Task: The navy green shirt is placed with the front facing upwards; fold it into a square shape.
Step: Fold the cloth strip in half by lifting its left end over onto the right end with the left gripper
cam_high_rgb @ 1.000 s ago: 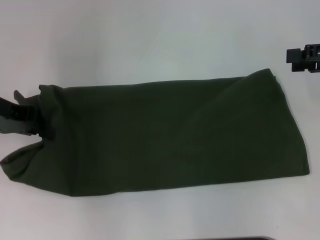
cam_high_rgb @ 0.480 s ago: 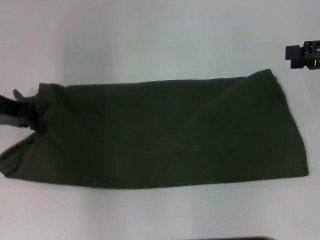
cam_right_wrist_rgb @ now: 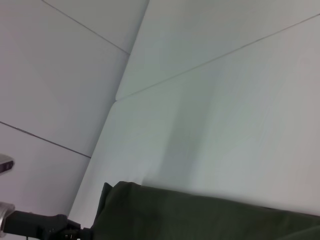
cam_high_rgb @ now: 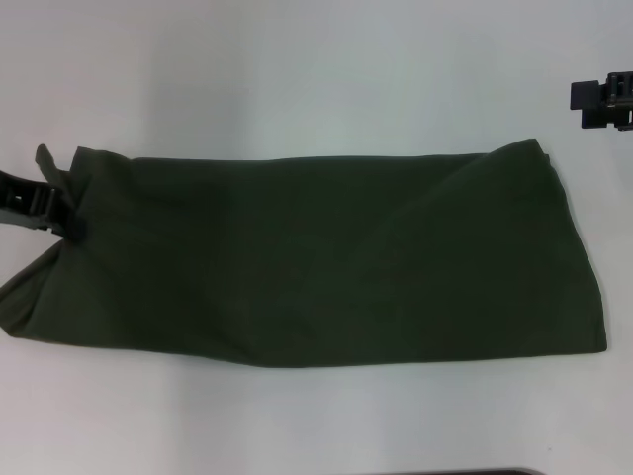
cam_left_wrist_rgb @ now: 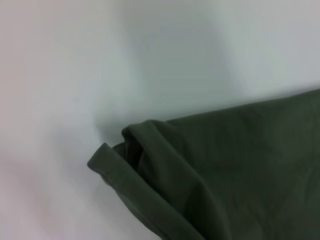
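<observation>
Jaws of your left gripper (cam_high_rgb: 61, 210) pinch the dark olive-green cotton shirt (cam_high_rgb: 316, 262); carry that end evenly across. Right gripper (cam_high_rgb: 603, 102): parked, jaw state unclear.

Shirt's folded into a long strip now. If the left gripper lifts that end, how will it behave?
Probably floppy: the shirt bunches and creases where the left gripper meets it, so the lifted end would likely drape, not stay flat. Likely light for its size, being thin cloth. It seems unlikely to slide freely; pushing would probably wrinkle it on the table.
</observation>
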Motion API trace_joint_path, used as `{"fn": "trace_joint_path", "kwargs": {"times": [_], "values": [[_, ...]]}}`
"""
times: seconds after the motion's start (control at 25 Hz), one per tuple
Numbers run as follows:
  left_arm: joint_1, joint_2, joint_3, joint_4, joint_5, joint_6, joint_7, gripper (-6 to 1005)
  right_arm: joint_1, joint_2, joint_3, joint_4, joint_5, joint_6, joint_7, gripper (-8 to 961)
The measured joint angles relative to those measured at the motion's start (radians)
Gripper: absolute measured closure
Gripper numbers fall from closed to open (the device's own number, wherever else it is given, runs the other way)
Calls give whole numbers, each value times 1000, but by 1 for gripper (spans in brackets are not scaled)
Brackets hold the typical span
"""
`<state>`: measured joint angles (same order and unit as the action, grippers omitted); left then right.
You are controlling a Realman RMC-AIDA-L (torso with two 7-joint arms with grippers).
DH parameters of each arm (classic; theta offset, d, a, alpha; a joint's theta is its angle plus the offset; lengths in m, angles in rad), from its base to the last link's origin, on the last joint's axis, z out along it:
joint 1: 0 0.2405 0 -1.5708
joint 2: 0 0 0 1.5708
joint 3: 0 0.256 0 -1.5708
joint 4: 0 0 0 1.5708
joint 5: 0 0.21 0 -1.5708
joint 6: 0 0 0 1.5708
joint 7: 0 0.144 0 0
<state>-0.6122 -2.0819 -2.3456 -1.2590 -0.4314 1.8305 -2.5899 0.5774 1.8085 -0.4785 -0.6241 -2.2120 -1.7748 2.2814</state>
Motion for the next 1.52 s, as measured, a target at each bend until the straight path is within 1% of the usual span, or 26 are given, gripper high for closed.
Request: {"fn": "trace_joint_path", "kwargs": {"times": [0.12, 0.2, 0.4, 0.48, 0.52, 0.56, 0.6, 0.8, 0.96, 1.04, 1.28, 1.52], "values": [[1, 10, -1, 14, 8, 1, -1, 982, 0, 0, 0, 0, 0, 4, 0, 242], [6, 22, -6, 26, 10, 0, -4, 983, 1, 0, 0, 0, 0, 6, 1, 243], [16, 58, -32, 61, 14, -10, -11, 983, 5, 0, 0, 0, 0, 9, 1, 244], [18, 76, -40, 81, 22, -17, -12, 983, 6, 0, 1, 0, 0, 10, 1, 244], [18, 90, -50, 99, 27, -25, -13, 983, 7, -1, 1, 0, 0, 11, 1, 244], [18, 90, -50, 99, 27, -25, -13, 983, 7, -1, 1, 0, 0, 11, 1, 244], [20, 99, -58, 109, 31, -34, -14, 983, 7, -2, 1, 0, 0, 12, 2, 244], [22, 111, -95, 119, 91, -55, -16, 983, 7, -5, 2, 0, 0, 14, 3, 245], [21, 115, -118, 122, 97, -46, -9, 983, 7, -6, 3, 0, 0, 17, 3, 246], [20, 115, -123, 122, 79, -27, 2, 983, 7, -6, 3, 0, 0, 17, 3, 246], [9, 114, -146, 145, -98, 95, 46, 983, 6, -6, 3, 0, 0, 16, 4, 247], [6, 115, -141, 187, -128, 107, 48, 983, 7, -6, 3, 0, 0, 11, 4, 248]]}}
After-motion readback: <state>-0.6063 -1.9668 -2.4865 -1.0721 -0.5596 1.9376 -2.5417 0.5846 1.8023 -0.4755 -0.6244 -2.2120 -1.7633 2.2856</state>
